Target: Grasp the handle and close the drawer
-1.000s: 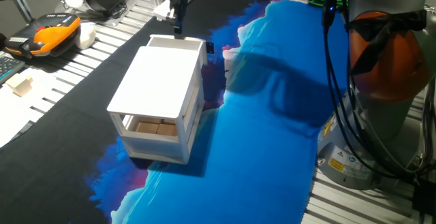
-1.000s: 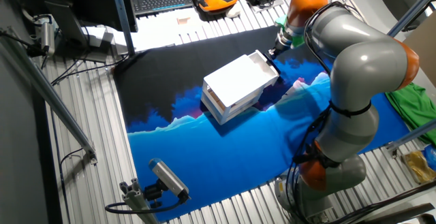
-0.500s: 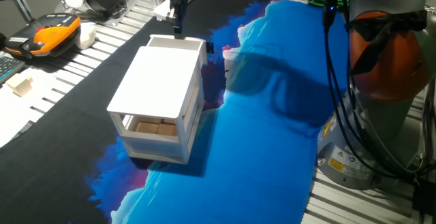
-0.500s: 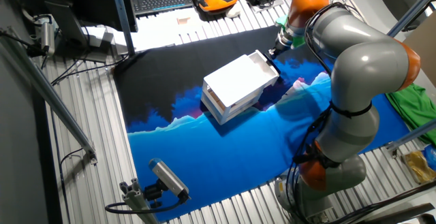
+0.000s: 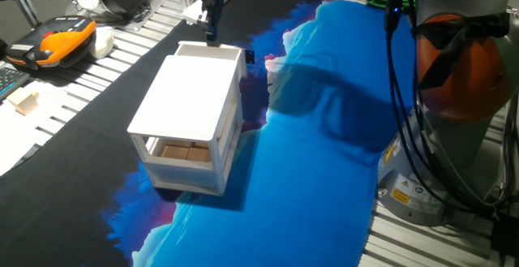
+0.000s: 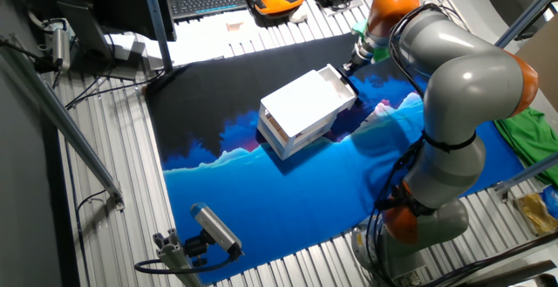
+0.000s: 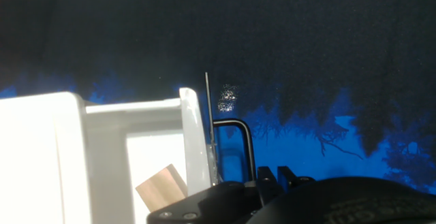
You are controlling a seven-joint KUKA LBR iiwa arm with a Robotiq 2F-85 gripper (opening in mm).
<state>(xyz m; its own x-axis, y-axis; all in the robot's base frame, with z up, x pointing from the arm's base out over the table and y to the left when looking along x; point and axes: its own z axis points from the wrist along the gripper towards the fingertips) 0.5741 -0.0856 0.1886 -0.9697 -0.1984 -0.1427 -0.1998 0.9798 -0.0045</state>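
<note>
The arm is built of rounded grey segments with orange joint bands. Black cables run down beside its base, where a yellow warning label sits. Its gripper is dark.

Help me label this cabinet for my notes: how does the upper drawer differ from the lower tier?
The drawer sticks out slightly past the cabinet's far end, by the gripper; the lower tier stays within the frame. The drawer has solid white walls; the lower tier is open-fronted, showing tan wooden blocks. Both are white.
</note>
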